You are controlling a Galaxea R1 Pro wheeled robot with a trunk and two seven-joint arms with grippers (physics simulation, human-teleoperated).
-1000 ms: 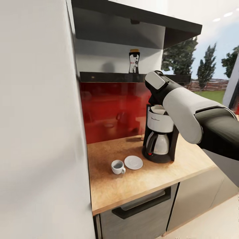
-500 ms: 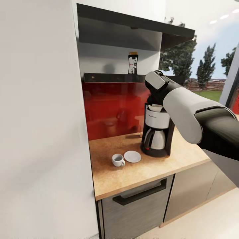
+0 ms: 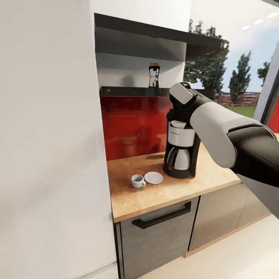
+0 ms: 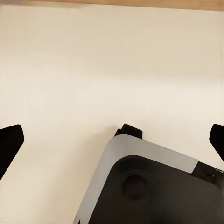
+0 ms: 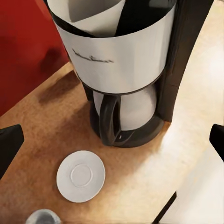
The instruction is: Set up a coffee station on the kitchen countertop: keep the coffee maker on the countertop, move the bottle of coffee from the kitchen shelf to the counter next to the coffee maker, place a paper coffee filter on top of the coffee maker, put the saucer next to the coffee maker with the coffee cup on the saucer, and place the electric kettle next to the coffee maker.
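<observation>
The coffee maker (image 3: 179, 151) stands on the kitchen countertop (image 3: 162, 193) with the white paper coffee filter (image 3: 179, 124) in its top. Just left of it lies the saucer (image 3: 154, 178), and the coffee cup (image 3: 136, 181) sits on the wood beside the saucer. The bottle of coffee (image 3: 154, 75) stands on the kitchen shelf (image 3: 131, 91). My right gripper (image 5: 112, 142) hangs open above the coffee maker (image 5: 126, 70), the saucer (image 5: 80, 176) and the cup (image 5: 42, 217), holding nothing. My left gripper (image 4: 112, 142) is open and points down at pale floor. The electric kettle is out of view.
A tall white panel (image 3: 46, 155) borders the counter's left end. A red backsplash (image 3: 131, 124) sits under the shelf, and a thicker black board (image 3: 155, 33) above it. A grey drawer with a black handle (image 3: 161, 221) faces me. My base (image 4: 149, 186) is under the left gripper.
The whole head view has shifted: the counter and its things look smaller and farther, so the camera has drawn back. The right arm keeps its place in the picture. Nothing on the counter moved.
</observation>
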